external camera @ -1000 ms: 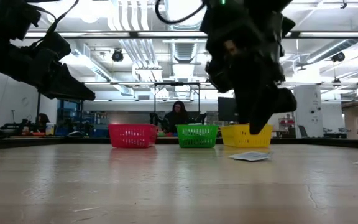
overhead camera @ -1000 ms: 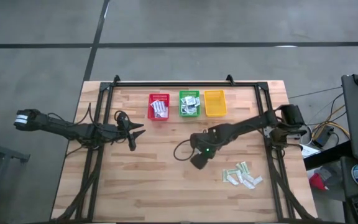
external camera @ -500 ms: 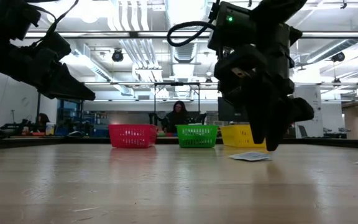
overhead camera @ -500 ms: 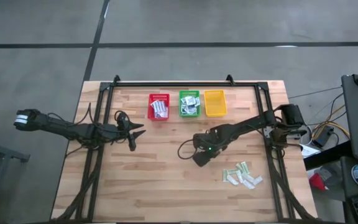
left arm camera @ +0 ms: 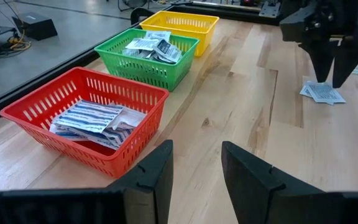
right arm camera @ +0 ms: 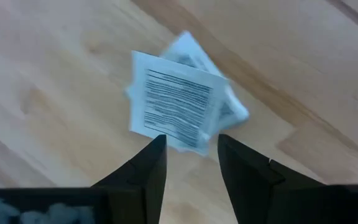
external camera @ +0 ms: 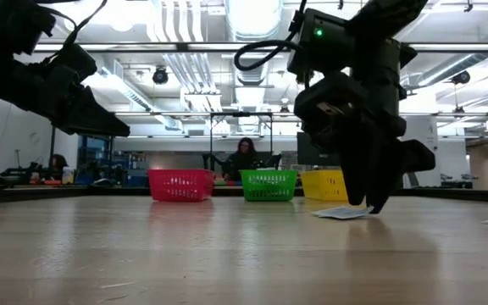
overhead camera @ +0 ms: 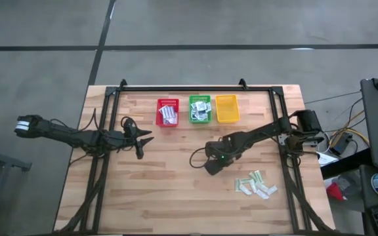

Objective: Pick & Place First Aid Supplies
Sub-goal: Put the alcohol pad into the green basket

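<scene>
Two small square white packets (right arm camera: pixel 178 115) lie overlapping on the wooden table, also seen in the left wrist view (left arm camera: pixel 322 93) and the low view (external camera: pixel 341 213). My right gripper (right arm camera: pixel 191 163) hangs open just over them, pointing steeply down, its fingertips at their edge; I see no touch. From above, the gripper (overhead camera: pixel 210 165) covers them. More first aid supplies (overhead camera: pixel 256 184) lie in a loose pile near the table's right front. My left gripper (left arm camera: pixel 194 168) waits open at the table's left (overhead camera: pixel 140 137), holding nothing.
Three baskets stand in a row at the far edge: red (overhead camera: pixel 167 112) with striped packets, green (overhead camera: pixel 200 109) with small packets, yellow (overhead camera: pixel 227 108). A black frame (overhead camera: pixel 182 88) runs around the table. People sit in the room beyond (external camera: pixel 244 159).
My right gripper has come down toward the two packets on the table, shifting a little sideways over them, and its wrist has rolled somewhat. The packets have stayed where they lay.
</scene>
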You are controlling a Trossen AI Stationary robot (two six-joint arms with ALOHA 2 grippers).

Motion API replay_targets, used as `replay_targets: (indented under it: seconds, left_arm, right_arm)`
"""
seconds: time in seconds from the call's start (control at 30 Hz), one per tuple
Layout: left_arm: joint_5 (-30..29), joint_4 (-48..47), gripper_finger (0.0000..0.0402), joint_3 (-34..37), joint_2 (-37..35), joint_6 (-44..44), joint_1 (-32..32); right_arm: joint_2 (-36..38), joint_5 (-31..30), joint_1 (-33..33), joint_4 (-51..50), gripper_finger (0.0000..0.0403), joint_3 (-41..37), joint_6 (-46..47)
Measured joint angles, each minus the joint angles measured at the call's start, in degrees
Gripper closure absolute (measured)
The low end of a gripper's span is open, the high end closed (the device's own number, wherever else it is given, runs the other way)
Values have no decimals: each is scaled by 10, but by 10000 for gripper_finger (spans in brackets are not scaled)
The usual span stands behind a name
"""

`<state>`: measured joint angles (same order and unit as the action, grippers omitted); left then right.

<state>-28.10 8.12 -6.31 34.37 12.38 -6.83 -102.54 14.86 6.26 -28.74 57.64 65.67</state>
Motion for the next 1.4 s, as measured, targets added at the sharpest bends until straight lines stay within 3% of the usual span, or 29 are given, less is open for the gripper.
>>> replay_targets:
  seconds: [0.47,0.97,1.17,1.4]
  left_arm:
    - [0,0,268,0,0,0,0]
    - [0,0,268,0,0,0,0]
    - [0,0,268,0,0,0,0]
    - [0,0,268,0,0,1,0]
  right_arm:
    - [-38,7,2,5,303,3,-21]
    - [-28,-14,2,-5,392,0,-70]
    - [7,-16,0,-31,395,-2,-121]
    - [104,-6,-10,-39,395,-1,-166]
